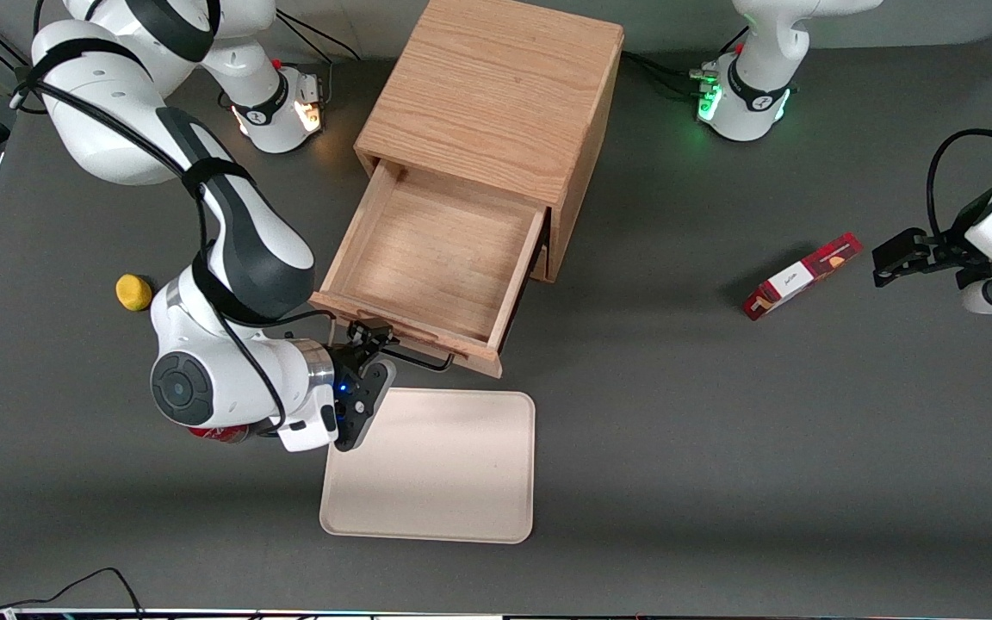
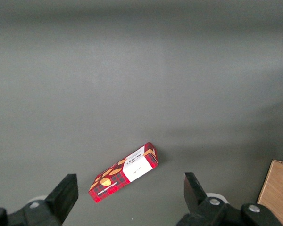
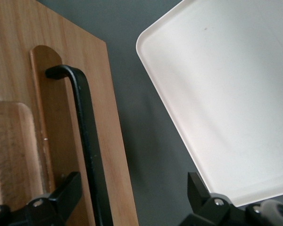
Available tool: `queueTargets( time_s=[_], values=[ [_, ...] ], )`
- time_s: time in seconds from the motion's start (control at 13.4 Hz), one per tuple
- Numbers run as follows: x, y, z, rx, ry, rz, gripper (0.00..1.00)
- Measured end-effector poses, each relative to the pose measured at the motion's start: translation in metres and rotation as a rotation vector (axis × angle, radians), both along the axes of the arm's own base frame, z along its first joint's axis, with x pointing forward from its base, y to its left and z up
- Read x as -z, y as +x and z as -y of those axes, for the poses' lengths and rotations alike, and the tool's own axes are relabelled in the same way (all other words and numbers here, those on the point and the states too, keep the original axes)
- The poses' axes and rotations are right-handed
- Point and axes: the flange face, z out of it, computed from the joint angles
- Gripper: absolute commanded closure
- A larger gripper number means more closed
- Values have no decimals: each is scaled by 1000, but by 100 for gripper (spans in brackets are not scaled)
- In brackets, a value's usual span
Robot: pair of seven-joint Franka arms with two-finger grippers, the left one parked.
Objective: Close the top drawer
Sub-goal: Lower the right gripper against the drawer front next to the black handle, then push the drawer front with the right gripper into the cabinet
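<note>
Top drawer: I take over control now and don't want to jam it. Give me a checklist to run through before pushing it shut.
1. Top drawer pulled out, needs closing: ok.
2. Nothing visible inside the drawer to catch: ok.
3. Gripper at the drawer front, fingers open around the black handle: ok.
4. One finger against the wood front: cannot tell.
5. Tray lies nearer the front camera than the drawer front, out of the closing path: ok.
6. Yellow object and red box apart from the cabinet: ok.
</note>
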Motion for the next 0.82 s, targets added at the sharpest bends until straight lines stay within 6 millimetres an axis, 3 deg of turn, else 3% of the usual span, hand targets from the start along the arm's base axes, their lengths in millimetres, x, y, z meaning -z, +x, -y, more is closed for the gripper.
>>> queueTargets(
  time_s=[0.82],
  values=[
    [11,-10,-18,15,-12,-22,0]
  ],
)
